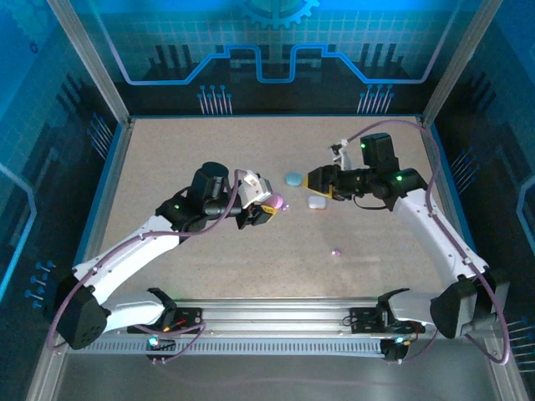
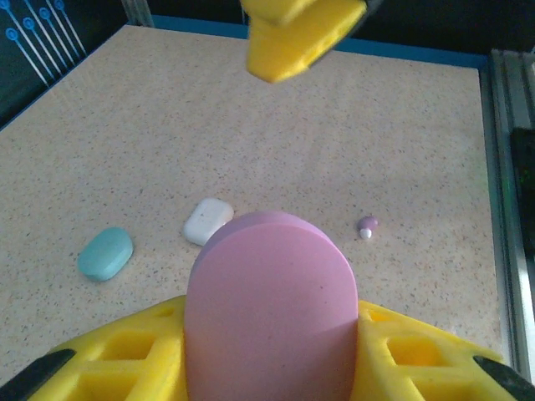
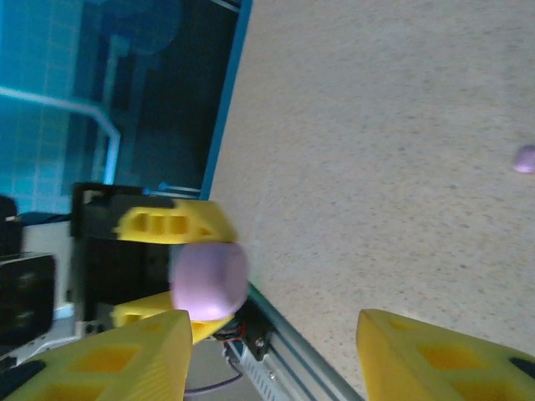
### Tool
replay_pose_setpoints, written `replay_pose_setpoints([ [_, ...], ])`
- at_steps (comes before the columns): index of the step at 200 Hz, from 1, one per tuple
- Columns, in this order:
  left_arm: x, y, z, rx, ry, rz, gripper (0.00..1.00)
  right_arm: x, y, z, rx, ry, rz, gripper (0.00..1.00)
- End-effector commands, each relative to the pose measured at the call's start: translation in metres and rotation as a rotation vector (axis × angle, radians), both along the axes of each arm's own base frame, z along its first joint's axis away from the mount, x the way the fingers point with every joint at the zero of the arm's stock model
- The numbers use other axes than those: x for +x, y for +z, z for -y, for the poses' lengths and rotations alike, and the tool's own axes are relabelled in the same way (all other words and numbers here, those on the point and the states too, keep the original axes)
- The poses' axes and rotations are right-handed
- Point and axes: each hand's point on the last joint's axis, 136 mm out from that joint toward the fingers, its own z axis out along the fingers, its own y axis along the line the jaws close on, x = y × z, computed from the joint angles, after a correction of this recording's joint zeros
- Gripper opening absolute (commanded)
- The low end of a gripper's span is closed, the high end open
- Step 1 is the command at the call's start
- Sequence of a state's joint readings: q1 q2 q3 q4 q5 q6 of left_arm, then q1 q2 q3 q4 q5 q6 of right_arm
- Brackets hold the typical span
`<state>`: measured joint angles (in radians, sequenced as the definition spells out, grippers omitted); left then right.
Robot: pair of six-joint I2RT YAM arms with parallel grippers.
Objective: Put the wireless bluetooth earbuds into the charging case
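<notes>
My left gripper is shut on a pink-purple charging case, which stands upright between its yellow fingers above the table. The same case also appears in the right wrist view. One purple earbud with a white tip lies alone on the table to the right. My right gripper hovers open, facing the left gripper, with nothing between its fingers. One of its yellow fingertips shows at the top of the left wrist view.
A light blue case and a white case lie shut on the speckled table between the two grippers. A blue rim and metal frame border the table.
</notes>
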<state>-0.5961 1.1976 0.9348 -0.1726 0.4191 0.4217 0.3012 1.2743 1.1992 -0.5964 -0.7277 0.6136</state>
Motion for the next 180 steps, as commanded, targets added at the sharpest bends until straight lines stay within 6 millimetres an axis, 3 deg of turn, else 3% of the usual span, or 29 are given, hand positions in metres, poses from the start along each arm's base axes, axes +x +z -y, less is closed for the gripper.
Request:
replay_pose_setpoints([
  [1, -0.007, 0.019, 0.006, -0.014, -0.063, 0.052, 0.31, -0.008, 0.016, -0.02, 0.029, 0.082, 0.012, 0.56],
  [85, -0.007, 0.026, 0.01, -0.035, -0.067, 0.028, 0.32, -0.022, -0.001, -0.062, -0.004, 0.233, -0.042, 0.54],
  [153, -0.008, 0.026, 0.01, -0.028, -0.066, 0.015, 0.33, -0.025, -0.002, -0.07, -0.011, 0.263, -0.048, 0.53],
  [180, -0.006, 0.028, 0.011, -0.032, -0.069, 0.014, 0.33, -0.03, -0.01, -0.072, -0.034, 0.283, -0.072, 0.47],
])
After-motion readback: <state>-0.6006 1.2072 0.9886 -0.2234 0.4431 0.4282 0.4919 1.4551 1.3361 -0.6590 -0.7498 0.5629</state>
